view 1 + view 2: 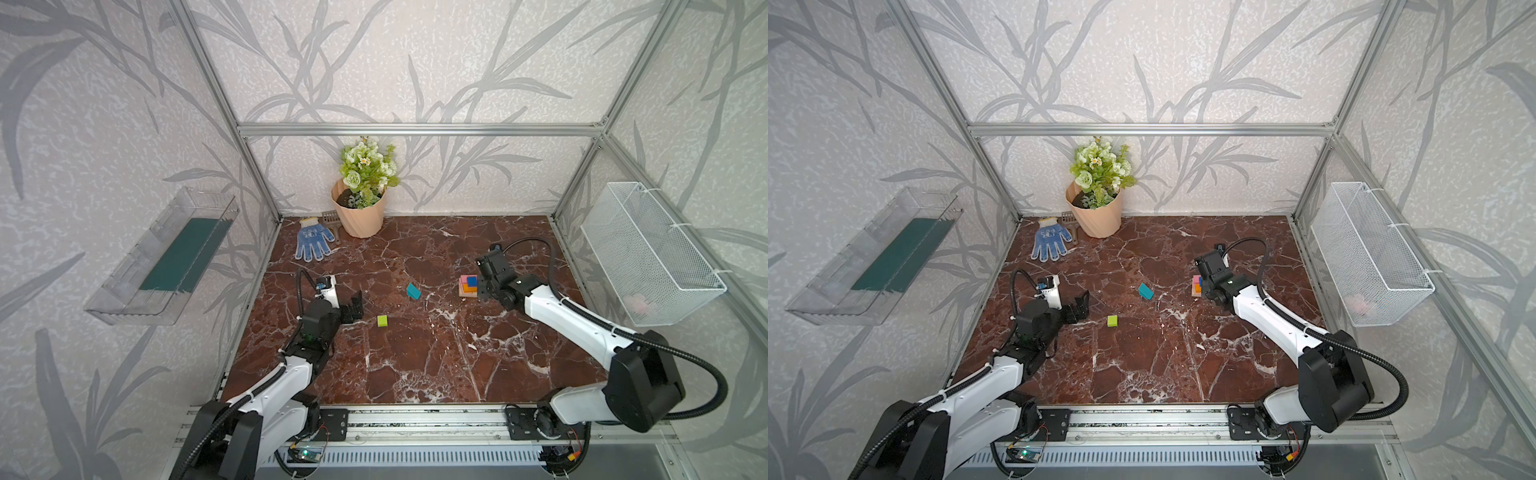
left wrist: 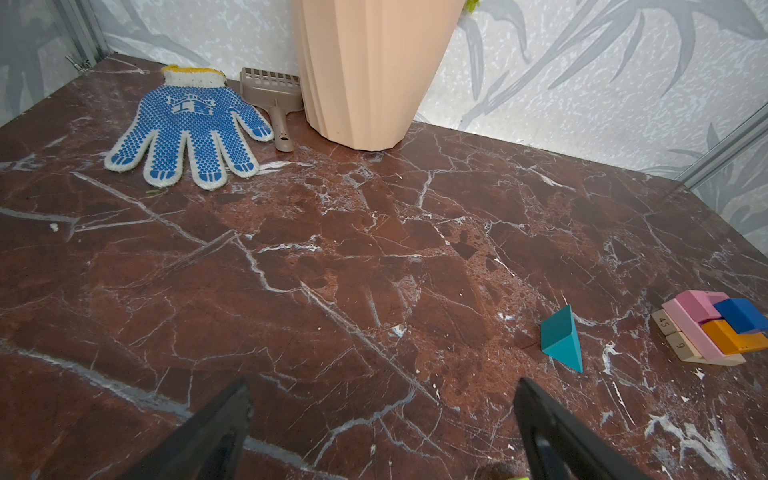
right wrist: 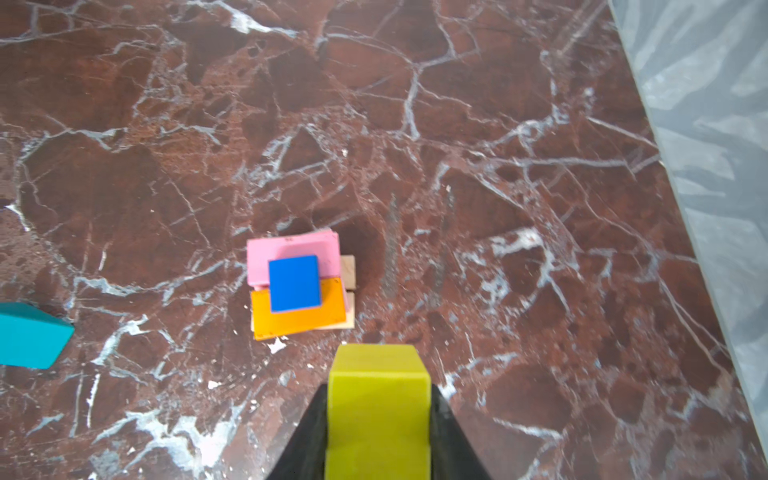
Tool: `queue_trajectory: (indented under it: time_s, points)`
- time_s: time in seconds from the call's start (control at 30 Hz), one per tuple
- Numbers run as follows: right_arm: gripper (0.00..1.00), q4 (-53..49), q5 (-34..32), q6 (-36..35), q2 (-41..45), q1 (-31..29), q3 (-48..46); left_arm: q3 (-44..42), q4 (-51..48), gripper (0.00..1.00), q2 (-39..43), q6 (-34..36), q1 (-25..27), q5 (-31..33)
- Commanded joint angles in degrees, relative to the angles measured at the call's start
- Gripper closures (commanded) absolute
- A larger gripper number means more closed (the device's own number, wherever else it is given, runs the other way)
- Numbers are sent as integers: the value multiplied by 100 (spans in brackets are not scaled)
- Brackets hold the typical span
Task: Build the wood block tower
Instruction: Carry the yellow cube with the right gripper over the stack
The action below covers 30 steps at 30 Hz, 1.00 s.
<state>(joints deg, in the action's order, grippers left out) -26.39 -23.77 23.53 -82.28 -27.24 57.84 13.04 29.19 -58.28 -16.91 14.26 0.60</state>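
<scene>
The tower point(image 3: 297, 286) is a low stack: plain-wood bars underneath, pink and orange bars above, a blue cube on top. It also shows in both top views point(image 1: 468, 286) point(image 1: 1197, 286) and in the left wrist view point(image 2: 715, 328). My right gripper point(image 3: 378, 388) hovers just beside and above the tower point(image 1: 484, 286), shut on a yellow block point(image 3: 378, 407). A teal block point(image 1: 413, 291) point(image 2: 561, 338) lies loose mid-table, and a lime cube point(image 1: 382, 320) point(image 1: 1112, 320) sits nearer the front. My left gripper point(image 2: 382, 384) point(image 1: 353, 305) stands open and empty, left of the lime cube.
A peach flower pot point(image 1: 360, 216), a blue dotted glove point(image 1: 312, 241) and a small brown scoop point(image 2: 274, 95) sit at the back left. A white wire basket point(image 1: 648, 257) hangs on the right wall. On the left wall is a clear tray point(image 1: 166, 257).
</scene>
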Motion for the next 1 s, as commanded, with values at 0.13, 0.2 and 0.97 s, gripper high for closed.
queue_trajectory:
  time_s: [0.13,0.2,0.97]
  points:
    - [90,271,714,-357,-457,180,439,180,62,1,-69,38,33,101]
    - [90,341,835,-462,-604,202,531,179,65,0,-69,38,33,107]
    - [82,455,1798,-1404,-1271,504,808,230,39,0,-145,38,33,123]
